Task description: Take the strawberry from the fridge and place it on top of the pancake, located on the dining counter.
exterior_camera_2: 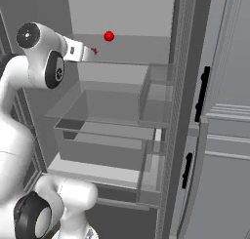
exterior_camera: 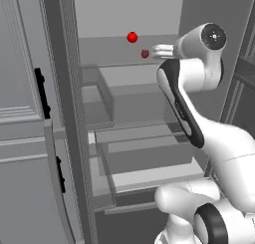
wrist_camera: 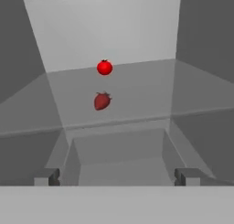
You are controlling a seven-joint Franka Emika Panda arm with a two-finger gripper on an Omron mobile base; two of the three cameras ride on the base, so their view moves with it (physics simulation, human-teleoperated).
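We are looking into the open fridge (exterior_camera: 124, 19), and its upper shelf (exterior_camera: 114, 51) carries two small red things: the strawberry (exterior_camera: 145, 54), dark red and slightly lumpy, and behind it, nearer the back wall, a brighter round red ball (exterior_camera: 132, 37). In the hand view the strawberry (wrist_camera: 102, 101) sits a little above the middle of the frame, on the shelf (wrist_camera: 137, 95) and set back from its front edge, with the ball (wrist_camera: 104, 67) directly above it in the picture, apart from it. In the right base view the strawberry (exterior_camera_2: 94, 51) shows as a small dark speck at the upper left, just past the end of the claw (exterior_camera_2: 87, 52), and the ball (exterior_camera_2: 109, 36) lies up and to the right of it. Our claw (exterior_camera: 158, 52) reaches in level at the upper right of the left base view, its tips just beside the strawberry without touching it; its fingers (wrist_camera: 47, 177) stand spread wide at the bottom corners of the hand view, holding nothing. Below the shelf sit clear bins (exterior_camera: 104, 96) and a deeper drawer (exterior_camera: 149, 161), and we see nothing inside them. The shelf around the two fruits is bare to both sides, and the fridge side wall (exterior_camera_2: 183, 62) stands well to the right in the right base view.
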